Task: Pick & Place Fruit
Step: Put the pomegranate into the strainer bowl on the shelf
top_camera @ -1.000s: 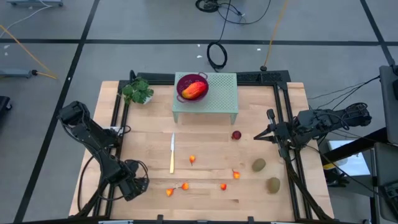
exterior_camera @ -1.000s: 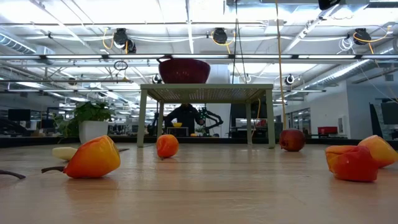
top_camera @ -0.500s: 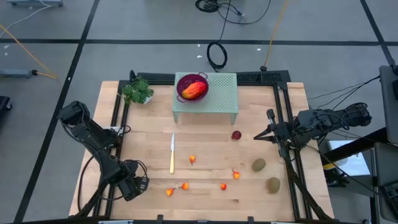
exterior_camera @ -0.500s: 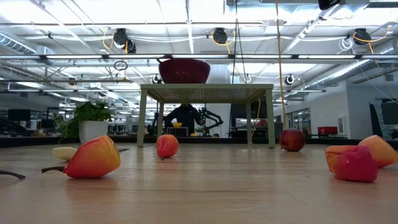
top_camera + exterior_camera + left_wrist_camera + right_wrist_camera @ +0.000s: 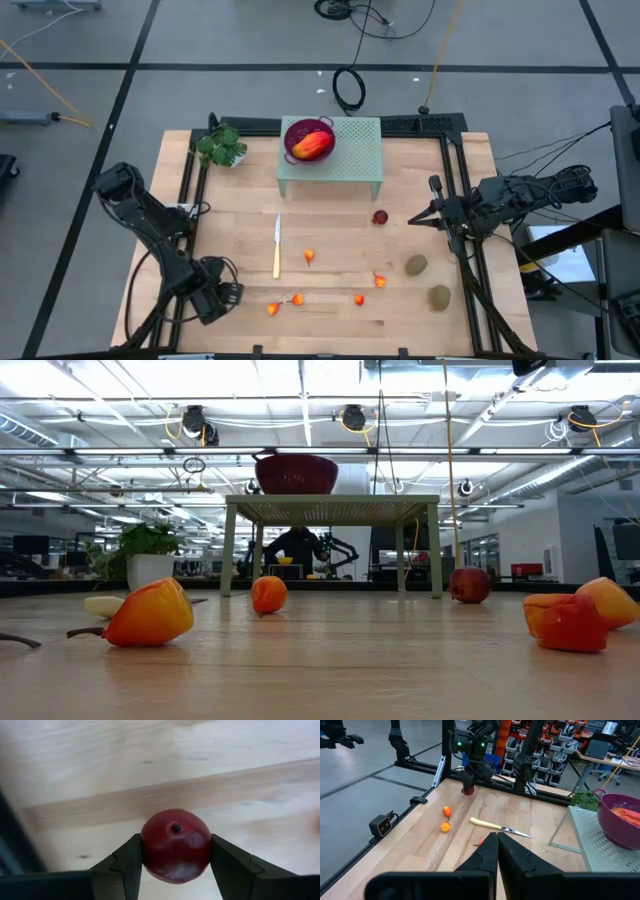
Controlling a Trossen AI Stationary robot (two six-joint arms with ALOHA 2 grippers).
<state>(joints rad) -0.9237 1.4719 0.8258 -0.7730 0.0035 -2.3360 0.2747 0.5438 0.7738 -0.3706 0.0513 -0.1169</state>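
Observation:
My left gripper point(image 5: 225, 295) is over the table's near left corner, shut on a dark red ball point(image 5: 175, 845); the right wrist view shows it far off as well point(image 5: 468, 791). My right gripper point(image 5: 414, 218) waits shut near the right edge, beside the second dark red ball point(image 5: 380, 217). The red-yellow mango point(image 5: 312, 143) lies in a purple bowl point(image 5: 290, 135) on a green stand point(image 5: 355, 150). Two kiwis point(image 5: 416, 264) point(image 5: 439, 296) and several tiny orange fruits point(image 5: 309, 257) lie on the wood. My left gripper pinches the dark red ball across its middle point(image 5: 150, 850), one finger point(image 5: 125, 865) on each side, coming from above and pointing down. The ball's stem dimple point(image 5: 176, 827) faces the wrist camera. Whether the ball rests on the wood or hangs just above it cannot be told.
A yellow-handled knife point(image 5: 277, 245) lies mid-table, pointing from near to far. A green leafy plant point(image 5: 222, 147) stands at the far left corner. Black rails point(image 5: 455, 190) run along the left and right sides. Open wood lies between the stand and the scattered fruit.

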